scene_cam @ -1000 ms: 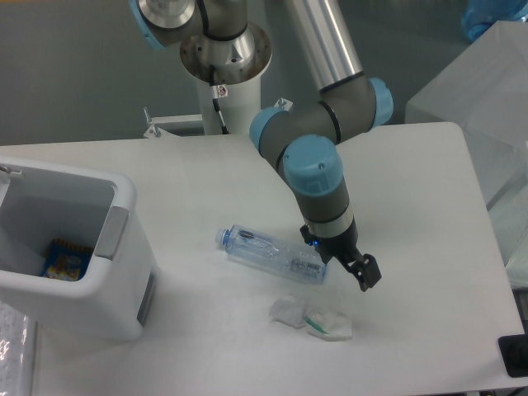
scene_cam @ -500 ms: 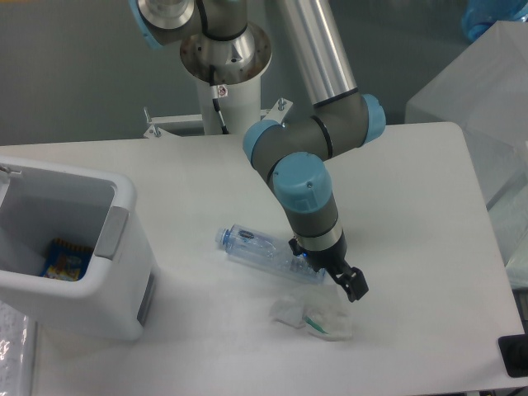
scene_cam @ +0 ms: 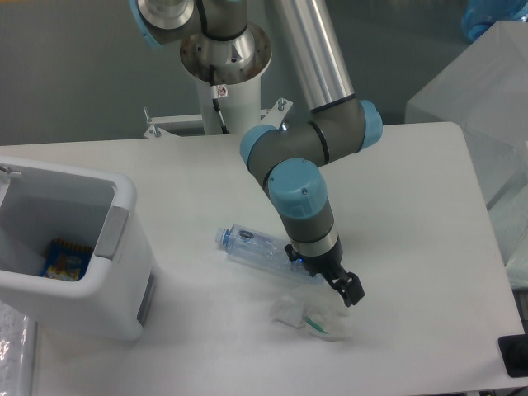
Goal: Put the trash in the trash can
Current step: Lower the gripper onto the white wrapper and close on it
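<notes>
Claw (scene_cam: 337, 290) low over the table (scene_cam: 412, 206), wrist pitched down and angled. Its fingers sit right at the near end of the bottle (scene_cam: 262, 251) and just above the wrapper (scene_cam: 318, 319). The jaws are parted: one dark fingertip shows clearly, the other is partly hidden behind the wrist. Nothing looks lifted.

Bottle: lying on its side, cap end pointing away from the claw toward the trash can (scene_cam: 70, 247), label end running under the wrist. Wrapper: crumpled, flat on the table, just below and slightly left of the fingertip; touching or only near, unclear from here. Trash can well to the left of the claw, open top, a snack packet (scene_cam: 66, 261) already on its floor.

Judged step: closing in for a pick, target probably the wrapper, possibly the bottle's end.

To do it well:
- Commit to one item; the two lie close and a sloppy close could nudge the bottle into a roll.
- For the wrapper, come straight down, fingers straddling the bunched middle, pinch at table level.
- For the bottle, grip across the body, not along it; thin crinkled plastic will deform and may slip.
- Lift clear before swinging left; release above the can's opening, past the rim.
</notes>
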Action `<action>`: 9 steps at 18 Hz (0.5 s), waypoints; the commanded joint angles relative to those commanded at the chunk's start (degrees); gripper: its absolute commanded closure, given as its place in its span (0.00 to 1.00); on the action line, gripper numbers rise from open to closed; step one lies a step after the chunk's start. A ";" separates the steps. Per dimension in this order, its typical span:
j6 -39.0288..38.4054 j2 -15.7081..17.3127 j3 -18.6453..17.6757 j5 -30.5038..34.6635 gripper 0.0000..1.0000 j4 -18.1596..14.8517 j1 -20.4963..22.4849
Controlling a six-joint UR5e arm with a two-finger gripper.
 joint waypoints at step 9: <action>-2.29 -0.70 0.18 0.00 0.37 -0.09 -0.18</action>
